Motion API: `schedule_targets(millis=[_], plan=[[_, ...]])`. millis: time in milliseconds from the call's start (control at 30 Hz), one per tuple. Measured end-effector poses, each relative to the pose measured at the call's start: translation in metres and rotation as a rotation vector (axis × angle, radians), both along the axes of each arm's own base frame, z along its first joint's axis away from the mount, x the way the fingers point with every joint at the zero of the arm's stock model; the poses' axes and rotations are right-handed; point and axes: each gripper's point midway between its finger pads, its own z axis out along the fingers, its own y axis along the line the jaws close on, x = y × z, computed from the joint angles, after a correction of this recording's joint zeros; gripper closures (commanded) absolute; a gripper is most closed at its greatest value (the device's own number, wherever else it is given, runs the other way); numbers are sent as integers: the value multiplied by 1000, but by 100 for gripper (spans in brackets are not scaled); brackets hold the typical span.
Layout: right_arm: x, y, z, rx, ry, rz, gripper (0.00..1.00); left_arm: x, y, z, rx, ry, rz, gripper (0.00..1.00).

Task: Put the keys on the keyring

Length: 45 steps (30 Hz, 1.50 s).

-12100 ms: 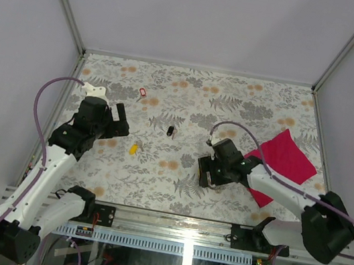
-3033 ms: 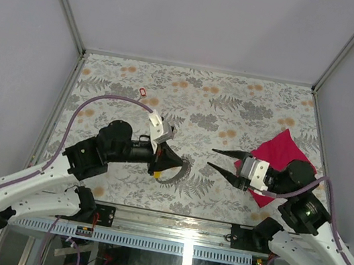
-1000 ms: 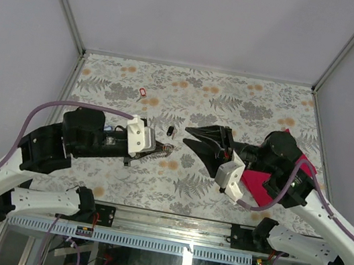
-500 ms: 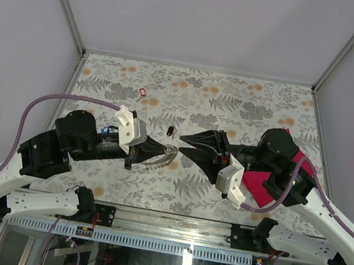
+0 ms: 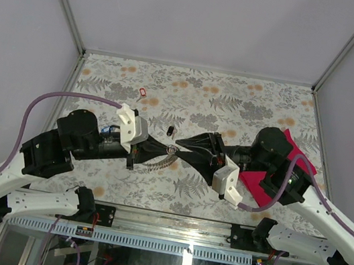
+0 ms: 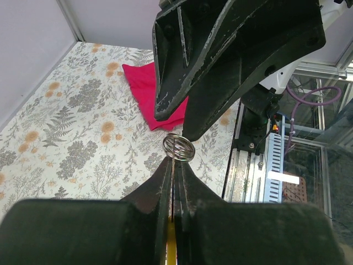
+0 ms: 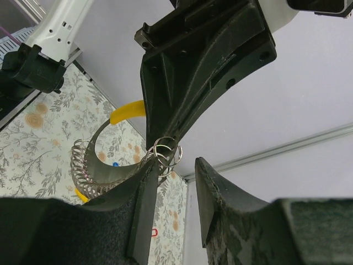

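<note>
My left gripper [image 5: 167, 149] is shut on the keyring [image 5: 171, 150], and small silver rings [image 6: 178, 147] stick out past its tips. A wire coil [image 5: 157, 164] and a yellow piece [image 7: 127, 112] hang from the keyring. My right gripper [image 5: 179, 150] is open and meets it tip to tip. In the right wrist view one of its fingers [image 7: 144, 193] touches the rings [image 7: 165, 152], and the other stands apart. A black key [image 5: 170, 131] and a red key [image 5: 143, 91] lie on the table beyond. A blue key head [image 7: 115, 164] shows through the coil.
A magenta cloth [image 5: 288, 150] lies on the flowered table [image 5: 236, 102] at the right, partly under my right arm. Grey walls and a metal frame close in the table. The rail with the arm bases runs along the near edge [image 5: 188, 228].
My left gripper has swung right and lifted with the keyring. My right gripper has come left until the two sets of tips meet at the rings.
</note>
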Motion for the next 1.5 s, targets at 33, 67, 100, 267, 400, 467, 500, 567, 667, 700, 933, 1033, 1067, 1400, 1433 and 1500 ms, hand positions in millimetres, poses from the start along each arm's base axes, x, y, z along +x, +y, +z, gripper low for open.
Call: schedule_targets(millis=[33, 67, 100, 267, 400, 467, 500, 567, 667, 700, 933, 1033, 1067, 1400, 1433, 1500], plan=[[0, 0, 0, -1, 1, 2, 60, 0, 0, 0, 0, 1, 0, 100], [-1, 0, -1, -3, 2, 3, 60, 0, 0, 0, 0, 1, 0, 100], [-1, 0, -1, -4, 3, 4, 60, 0, 0, 0, 1, 1, 0, 100], [-2, 1, -4, -13, 2, 7, 60, 0, -1, -1, 2, 2, 0, 100], [-1, 1, -6, -20, -10, 8, 61, 1, -1, -1, 4, 3, 0, 100], [-1, 2, -6, -20, -16, 8, 61, 1, -1, -1, 4, 3, 0, 100], [-1, 2, -5, -19, -18, 8, 62, 1, -1, -1, 5, 3, 0, 100], [-1, 2, -5, -19, -21, 8, 64, 1, -1, -1, 4, 3, 0, 100], [-1, 2, -6, -21, -22, 8, 67, 1, -1, -1, 5, 4, 0, 100], [0, 2, -7, -23, -20, 8, 68, 1, -1, -1, 5, 4, 0, 100], [-1, 2, -9, -32, -14, 9, 77, 0, -2, -2, 8, 6, -4, 100], [-1, 2, -9, -33, -13, 10, 80, 0, -3, -3, 9, 7, -9, 100], [-1, 2, -9, -33, -13, 10, 80, 0, -3, -3, 9, 7, -11, 100], [-3, 3, -9, -33, -9, 15, 87, 0, -6, -6, 19, 14, -18, 100], [-3, 3, -9, -33, -9, 16, 89, 0, -7, -6, 20, 14, -18, 100], [-3, 3, -9, -33, -7, 16, 91, 0, -7, -6, 20, 15, -18, 100]])
